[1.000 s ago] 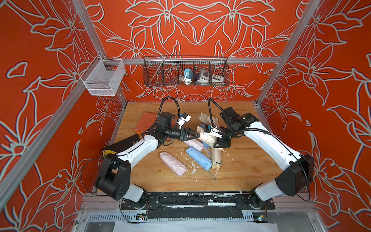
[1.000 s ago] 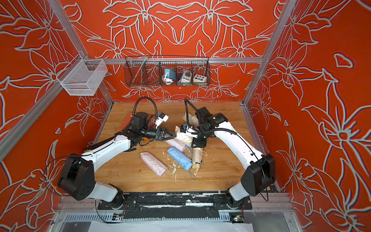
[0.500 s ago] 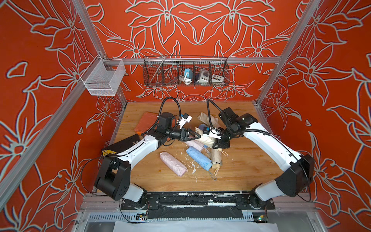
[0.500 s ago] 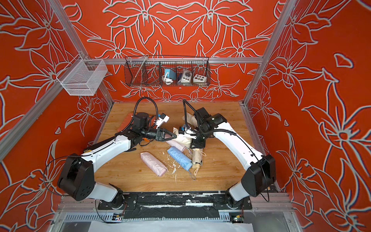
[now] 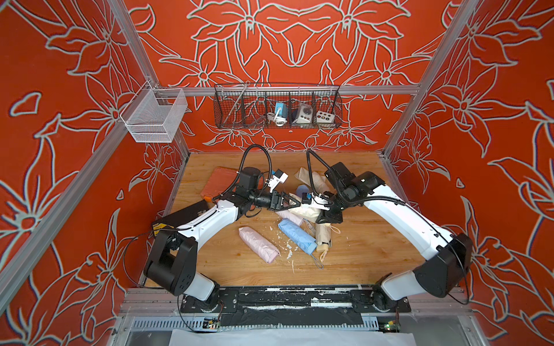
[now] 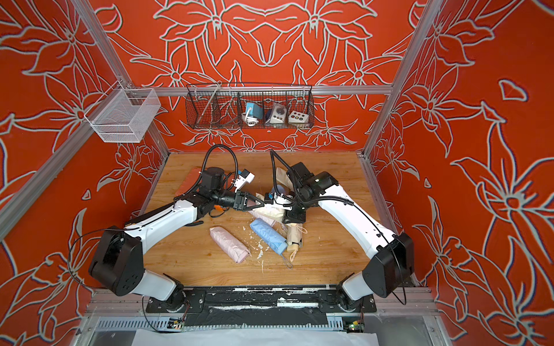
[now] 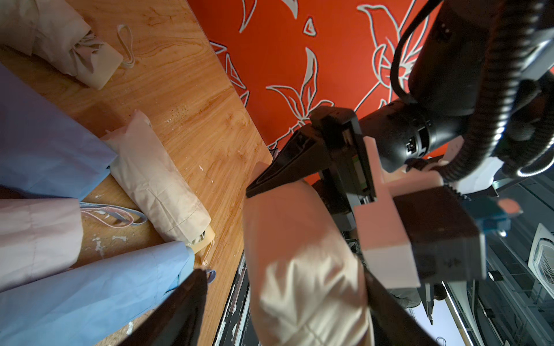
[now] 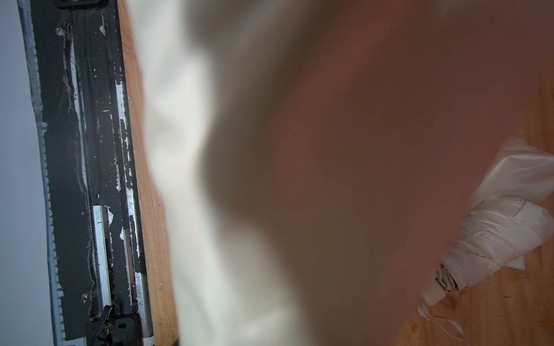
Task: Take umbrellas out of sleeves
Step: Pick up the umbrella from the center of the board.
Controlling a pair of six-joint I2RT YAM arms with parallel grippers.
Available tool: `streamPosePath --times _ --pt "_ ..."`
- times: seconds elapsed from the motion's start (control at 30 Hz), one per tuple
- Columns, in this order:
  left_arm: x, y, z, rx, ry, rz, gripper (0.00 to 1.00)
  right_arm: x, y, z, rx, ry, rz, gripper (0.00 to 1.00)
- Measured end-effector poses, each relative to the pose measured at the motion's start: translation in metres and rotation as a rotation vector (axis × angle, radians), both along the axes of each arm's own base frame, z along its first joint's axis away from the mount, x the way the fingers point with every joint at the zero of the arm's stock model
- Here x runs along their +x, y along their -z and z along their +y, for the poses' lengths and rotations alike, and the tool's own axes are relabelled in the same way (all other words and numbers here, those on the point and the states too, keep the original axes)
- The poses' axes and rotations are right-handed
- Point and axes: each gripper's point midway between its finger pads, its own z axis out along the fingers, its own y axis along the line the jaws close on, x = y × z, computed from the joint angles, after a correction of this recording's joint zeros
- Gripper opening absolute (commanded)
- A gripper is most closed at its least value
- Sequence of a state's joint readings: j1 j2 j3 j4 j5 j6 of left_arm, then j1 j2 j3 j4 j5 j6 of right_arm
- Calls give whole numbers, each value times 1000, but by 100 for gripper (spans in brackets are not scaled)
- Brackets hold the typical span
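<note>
One illegible yellow label (image 5: 162, 227), black box (image 5: 187, 212)

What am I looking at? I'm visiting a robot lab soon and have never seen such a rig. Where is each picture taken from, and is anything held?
A left arm and a right arm, both white robots, work over a wooden table. Both top views look down on everything; each wrist view rides an arm. A pink umbrella, a blue umbrella, cream umbrellas and an orange case lie there. The right gripper pinches a cream sleeved umbrella; the left gripper straddles its other end, fingers open.
</note>
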State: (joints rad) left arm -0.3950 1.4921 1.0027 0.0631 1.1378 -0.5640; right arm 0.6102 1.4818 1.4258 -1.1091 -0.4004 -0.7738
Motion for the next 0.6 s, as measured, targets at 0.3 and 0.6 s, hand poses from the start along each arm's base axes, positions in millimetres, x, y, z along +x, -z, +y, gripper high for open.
streamPosePath --times 0.3,0.6 --pt "2 10 1 31 -14 29 69 4 6 6 -41 -19 -44 41" --pt "4 10 0 33 -12 34 50 10 4 13 -41 -17 -94 41"
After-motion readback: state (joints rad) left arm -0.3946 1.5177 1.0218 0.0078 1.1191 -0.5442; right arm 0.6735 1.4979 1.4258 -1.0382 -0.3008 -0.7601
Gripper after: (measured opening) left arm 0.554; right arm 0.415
